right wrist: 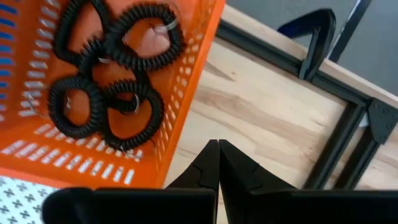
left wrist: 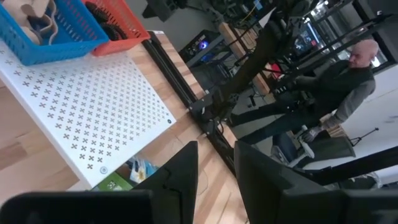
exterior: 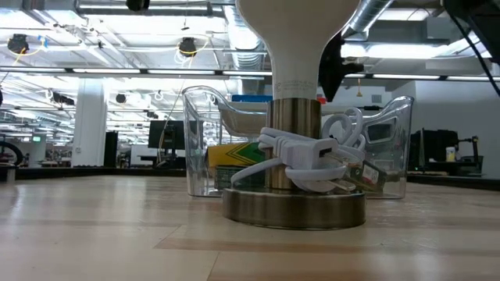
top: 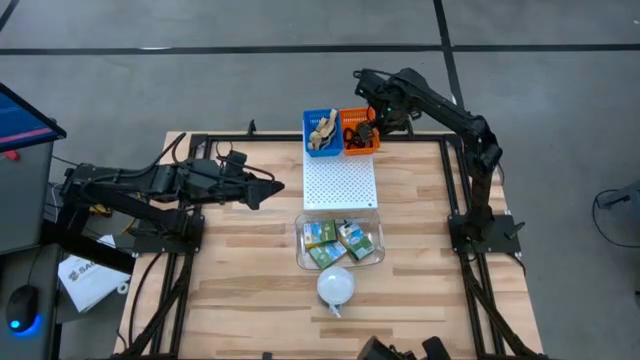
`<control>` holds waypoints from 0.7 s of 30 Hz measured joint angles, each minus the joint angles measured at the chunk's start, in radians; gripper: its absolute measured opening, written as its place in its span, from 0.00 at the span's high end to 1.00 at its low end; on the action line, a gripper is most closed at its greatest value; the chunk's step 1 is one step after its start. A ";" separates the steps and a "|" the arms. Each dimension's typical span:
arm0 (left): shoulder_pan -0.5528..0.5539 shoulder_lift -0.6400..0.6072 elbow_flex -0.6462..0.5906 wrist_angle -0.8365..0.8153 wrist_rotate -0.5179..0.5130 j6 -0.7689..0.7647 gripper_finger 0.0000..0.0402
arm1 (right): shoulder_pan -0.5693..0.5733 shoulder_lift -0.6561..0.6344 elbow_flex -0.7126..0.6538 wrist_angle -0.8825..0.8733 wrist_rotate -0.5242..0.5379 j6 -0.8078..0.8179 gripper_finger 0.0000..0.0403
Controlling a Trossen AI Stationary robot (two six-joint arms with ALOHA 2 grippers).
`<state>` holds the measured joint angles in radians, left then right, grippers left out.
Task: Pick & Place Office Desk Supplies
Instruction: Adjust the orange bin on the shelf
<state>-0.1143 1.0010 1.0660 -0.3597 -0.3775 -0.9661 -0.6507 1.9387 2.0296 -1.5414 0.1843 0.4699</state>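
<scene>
Left end effector: hovers over the bare counter left of the white perforated board; fingers narrowly parted, holding nothing.
Blue basket: far edge of the board; holds tan rubber bands.
Clear tray: near edge of the board; holds yellow-and-green crayon boxes.
Lamp: white, just in front of the tray.
Orange basket: touching the blue basket's right side; holds black coiled loops.
Right end effector: beside the orange basket's right rim; fingers pressed together, empty.
</scene>
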 joint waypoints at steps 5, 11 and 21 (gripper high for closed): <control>0.000 0.000 0.000 0.004 0.000 0.000 0.76 | -0.001 0.000 0.000 0.019 -0.019 0.000 1.00; 0.000 0.000 0.000 0.009 0.000 0.000 0.76 | 0.001 -0.001 0.000 0.032 -0.053 0.001 1.00; 0.000 0.000 0.000 0.010 0.000 0.000 0.76 | 0.010 -0.001 0.000 0.029 -0.038 0.009 1.00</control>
<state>-0.1143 1.0012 1.0660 -0.3492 -0.3775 -0.9661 -0.6407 1.9381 2.0296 -1.5120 0.1461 0.4789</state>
